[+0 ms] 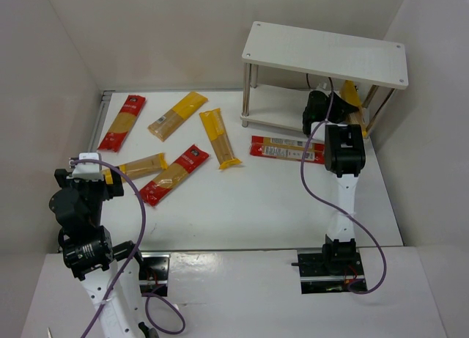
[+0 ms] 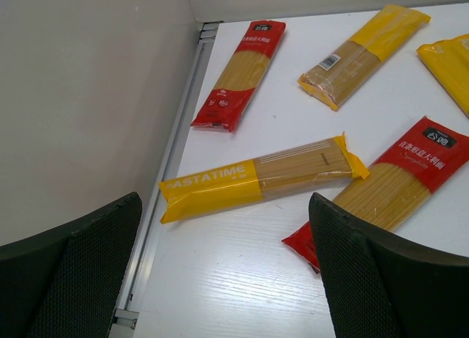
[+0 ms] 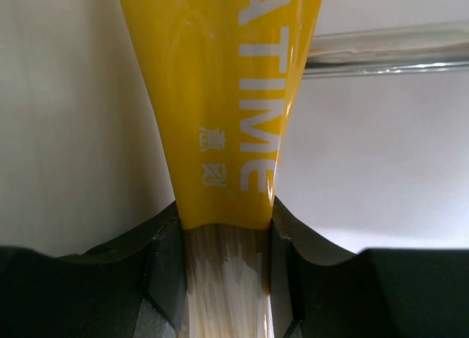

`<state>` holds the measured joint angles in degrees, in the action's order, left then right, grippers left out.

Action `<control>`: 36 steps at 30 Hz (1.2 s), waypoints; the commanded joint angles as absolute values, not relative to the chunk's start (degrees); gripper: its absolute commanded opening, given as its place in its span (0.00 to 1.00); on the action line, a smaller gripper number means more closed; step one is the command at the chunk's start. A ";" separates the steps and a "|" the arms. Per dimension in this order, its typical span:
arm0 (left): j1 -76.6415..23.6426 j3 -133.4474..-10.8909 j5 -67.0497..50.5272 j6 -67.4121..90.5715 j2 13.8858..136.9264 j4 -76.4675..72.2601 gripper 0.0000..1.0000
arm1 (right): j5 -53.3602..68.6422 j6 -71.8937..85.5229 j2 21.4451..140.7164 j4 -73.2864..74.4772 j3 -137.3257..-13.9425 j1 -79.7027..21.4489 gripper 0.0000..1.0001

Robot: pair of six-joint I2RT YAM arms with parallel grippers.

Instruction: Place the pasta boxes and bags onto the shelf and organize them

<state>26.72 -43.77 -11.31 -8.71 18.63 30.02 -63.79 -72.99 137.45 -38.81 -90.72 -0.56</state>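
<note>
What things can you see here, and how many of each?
table: one, white, under everything
shelf: one, white, far right of table
red packs: three, red, two at left, one before the shelf
yellow packs: three, yellow, flat on table, left of shelf
held yellow pack: one, yellow, at shelf's right end
cables: two, purple, along the arms
left gripper: one, black, open above left packs
right gripper: one, black, shut on held yellow pack
</note>
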 commanded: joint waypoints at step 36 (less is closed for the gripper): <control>27.16 -44.82 -13.18 -8.96 18.90 28.74 1.00 | -63.90 -48.09 123.58 -14.08 -89.04 -8.25 0.88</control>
<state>26.72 -43.77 -11.94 -8.82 18.63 30.04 -64.29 -55.18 129.88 -19.77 -90.19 -5.78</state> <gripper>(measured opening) 1.001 0.878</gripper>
